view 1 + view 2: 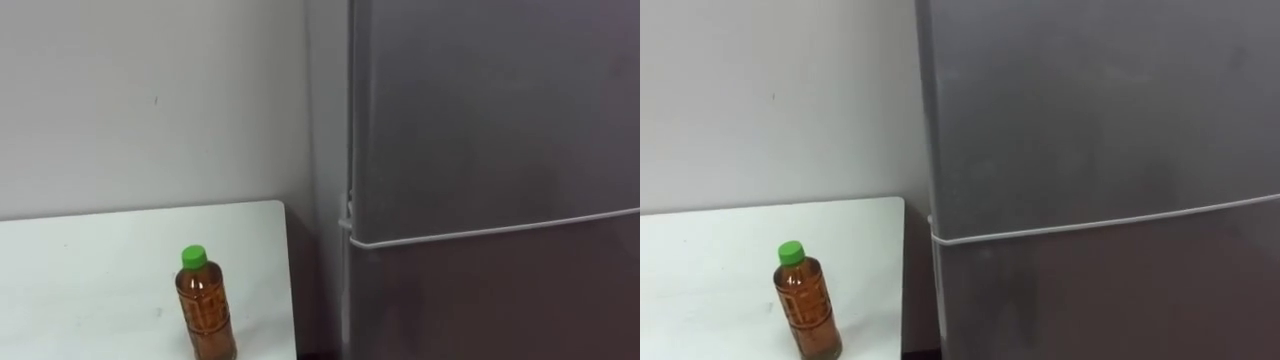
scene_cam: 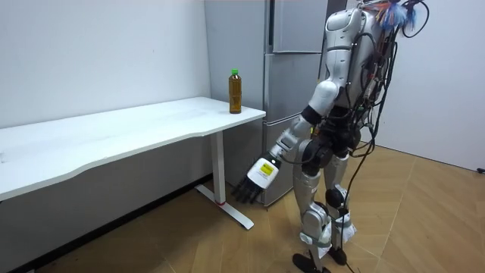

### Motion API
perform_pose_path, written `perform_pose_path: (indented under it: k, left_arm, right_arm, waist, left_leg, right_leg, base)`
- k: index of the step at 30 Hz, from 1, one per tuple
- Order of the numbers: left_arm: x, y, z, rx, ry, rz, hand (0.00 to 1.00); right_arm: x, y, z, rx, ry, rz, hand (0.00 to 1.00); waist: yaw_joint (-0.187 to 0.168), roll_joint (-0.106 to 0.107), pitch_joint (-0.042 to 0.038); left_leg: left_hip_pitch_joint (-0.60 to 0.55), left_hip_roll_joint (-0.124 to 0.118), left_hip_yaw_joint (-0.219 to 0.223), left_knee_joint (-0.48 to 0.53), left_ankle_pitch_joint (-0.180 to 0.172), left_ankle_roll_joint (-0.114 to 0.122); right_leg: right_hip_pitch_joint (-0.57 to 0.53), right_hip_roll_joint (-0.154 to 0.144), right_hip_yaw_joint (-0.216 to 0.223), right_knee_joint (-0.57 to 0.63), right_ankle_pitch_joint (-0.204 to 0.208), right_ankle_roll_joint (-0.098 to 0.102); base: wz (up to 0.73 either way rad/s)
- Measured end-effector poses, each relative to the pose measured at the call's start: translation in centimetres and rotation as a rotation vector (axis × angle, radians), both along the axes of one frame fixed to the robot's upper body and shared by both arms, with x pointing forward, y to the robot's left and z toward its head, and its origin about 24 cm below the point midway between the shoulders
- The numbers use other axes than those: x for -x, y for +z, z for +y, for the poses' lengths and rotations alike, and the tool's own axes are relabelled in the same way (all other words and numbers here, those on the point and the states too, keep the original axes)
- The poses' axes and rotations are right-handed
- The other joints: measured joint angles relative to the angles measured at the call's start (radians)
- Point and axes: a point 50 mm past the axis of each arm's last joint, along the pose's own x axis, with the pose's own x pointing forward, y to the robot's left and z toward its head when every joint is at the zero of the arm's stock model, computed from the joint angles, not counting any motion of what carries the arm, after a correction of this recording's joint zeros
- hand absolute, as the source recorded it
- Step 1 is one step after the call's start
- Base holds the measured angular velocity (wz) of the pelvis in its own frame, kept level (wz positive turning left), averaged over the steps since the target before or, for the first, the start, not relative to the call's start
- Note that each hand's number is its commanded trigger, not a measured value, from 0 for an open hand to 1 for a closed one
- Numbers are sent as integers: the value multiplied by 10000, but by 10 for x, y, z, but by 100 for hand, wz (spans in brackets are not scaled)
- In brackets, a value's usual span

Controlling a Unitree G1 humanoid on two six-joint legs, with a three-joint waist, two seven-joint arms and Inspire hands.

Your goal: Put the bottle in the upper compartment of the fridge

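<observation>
Standing on table (image 1: pixel 90 270), bottle (image 1: pixel 206 305) beside closed fridge (image 1: pixel 480 150), room view adding left hand (image 2: pixel 250 186) hanging low, fingers relaxed.

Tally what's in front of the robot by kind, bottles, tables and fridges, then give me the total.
Bottles: 1, the green-capped bottle, upright on the table near its edge by the fridge.
Tables: 1, the white table.
Fridges: 1, the grey fridge, all three doors shut.
Total: 3

Glossy plastic bottle (image 1: pixel 207 310) (smooth cap (image 1: pixel 194 257)), matt metal fridge (image 1: pixel 480 130)
</observation>
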Motion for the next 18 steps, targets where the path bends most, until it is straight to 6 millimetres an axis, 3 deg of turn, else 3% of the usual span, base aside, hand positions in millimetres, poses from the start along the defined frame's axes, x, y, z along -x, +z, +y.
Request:
perform_pose_path:
  k: [2,8,10,12,14,18]
  left_arm:
    - [-14,8,4,-343,163,-573,0]
    - [-48,39,16,-1422,593,-2355,0]
    - [-57,50,19,-1734,712,-2940,0]
    - [-66,61,22,-2094,790,-3502,0]
    - [-79,76,24,-2461,889,-4186,0]
    - [-98,101,24,-2872,932,-5354,0]
  right_arm:
    - [-1,1,-4,131,-18,-55,0]
    - [-8,3,-5,301,137,-385,0]
    - [-10,4,-6,387,225,-496,0]
    - [-10,4,-6,427,337,-504,0]
    - [-9,4,-6,431,367,-503,0]
    - [-11,4,-4,386,427,-651,0]
  waist:
    - [10,77,38]
    - [7,136,27]
    - [11,140,12]
    - [-1,137,-51]
    - [6,129,-52]
    - [-12,120,4]
  left_leg:
    - [-8,-6,7,-32,-6,9]
    - [-56,-3,-8,15,-1,5]
    - [-51,-11,-28,7,-2,6]
    - [-45,-14,-29,7,-2,6]
    - [-22,-18,-69,16,-2,6]
    - [-29,-35,-165,14,-5,12]
  right_leg:
    - [-30,-2,42,13,-3,7]
    - [-114,3,42,24,-6,-1]
    - [-109,2,35,11,-6,0]
    - [-117,-2,26,15,-6,1]
    - [-97,-1,42,51,-6,1]
    - [-86,-20,14,151,-22,16]
  base:
    - [-4]
    - [-1]
    - [0]
    - [0]
    - [0]
    - [1]
